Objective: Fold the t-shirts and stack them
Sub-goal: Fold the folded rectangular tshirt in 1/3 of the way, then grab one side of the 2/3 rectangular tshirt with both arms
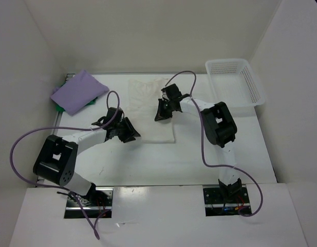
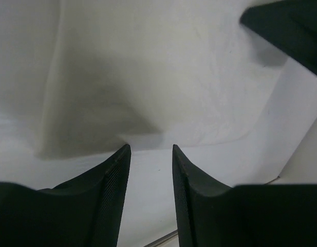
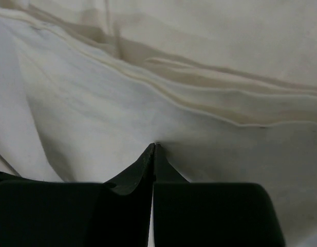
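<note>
A white t-shirt [image 1: 150, 108] lies partly folded on the white table, with layered folds in the right wrist view [image 3: 122, 103]. My right gripper [image 1: 161, 114] is over its middle, jaws shut [image 3: 154, 145], pinching a bit of the fabric at the tips. My left gripper [image 1: 131, 135] is at the shirt's near left edge, open and empty [image 2: 150, 148]; the shirt's edge [image 2: 158, 77] lies just beyond its fingertips. A folded purple t-shirt [image 1: 78, 91] rests at the back left.
A white plastic basket [image 1: 235, 85] stands at the back right. Something green [image 1: 59, 108] sticks out under the purple shirt. White walls enclose the table on three sides. The right gripper's body shows in the left wrist view [image 2: 292, 25].
</note>
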Motion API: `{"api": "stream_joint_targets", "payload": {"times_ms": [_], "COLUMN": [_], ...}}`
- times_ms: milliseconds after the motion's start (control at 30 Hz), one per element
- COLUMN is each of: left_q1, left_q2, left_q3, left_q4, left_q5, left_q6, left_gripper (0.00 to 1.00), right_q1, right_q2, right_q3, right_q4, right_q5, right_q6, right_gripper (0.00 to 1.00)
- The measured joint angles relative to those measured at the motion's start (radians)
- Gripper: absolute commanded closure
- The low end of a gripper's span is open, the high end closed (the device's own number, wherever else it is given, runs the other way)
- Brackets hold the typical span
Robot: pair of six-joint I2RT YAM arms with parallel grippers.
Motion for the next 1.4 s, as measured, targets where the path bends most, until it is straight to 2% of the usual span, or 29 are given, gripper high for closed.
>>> {"api": "stream_joint_targets", "payload": {"times_ms": [100, 233, 333, 533, 633, 767, 867, 900, 1033, 1200, 1400], "left_q1": [0.010, 0.031, 0.044, 0.070, 0.090, 0.095, 0.095, 0.095, 0.095, 0.095, 0.095], "left_q2": [-0.024, -0.033, -0.077, -0.211, -0.201, -0.095, -0.044, -0.032, -0.020, -0.018, -0.018], "left_q3": [-0.058, -0.107, -0.126, -0.153, -0.156, -0.139, -0.101, -0.093, -0.088, -0.088, -0.088], "left_q4": [-0.003, -0.048, -0.063, -0.073, -0.072, -0.071, -0.062, -0.057, -0.055, -0.058, -0.064], "left_q5": [-0.008, -0.043, -0.058, -0.069, -0.071, -0.065, -0.051, -0.051, -0.060, -0.071, -0.086], "left_q6": [0.004, 0.023, 0.031, 0.029, 0.031, 0.053, 0.063, 0.072, 0.083, 0.086, 0.086], "left_gripper": [0.51, 0.48, 0.42, 0.40, 0.36, 0.36, 0.41, 0.42, 0.52, 0.58, 0.62], "right_q1": [-0.016, -0.027, -0.027, -0.029, -0.035, -0.045, -0.050, -0.050, -0.050, -0.067, -0.079], "right_q2": [0.006, -0.094, -0.242, -0.521, -0.497, -0.416, -0.417, -0.423, -0.513, -0.625, -0.592], "right_q3": [-0.035, -0.176, -0.322, -0.626, -0.669, -0.673, -0.676, -0.680, -0.705, -0.731, -0.832], "right_q4": [0.019, 0.043, 0.061, 0.146, 0.154, 0.175, 0.192, 0.194, 0.168, 0.164, 0.178], "right_q5": [0.000, 0.003, -0.002, 0.001, 0.018, 0.038, 0.036, 0.039, 0.086, 0.126, 0.098], "right_q6": [0.007, 0.037, 0.072, 0.152, 0.169, 0.186, 0.190, 0.193, 0.200, 0.202, 0.223], "right_gripper": [0.99, 0.99, 0.99, 0.98, 0.98, 0.98, 0.88, 0.75, 0.53, 0.49, 0.47]}}
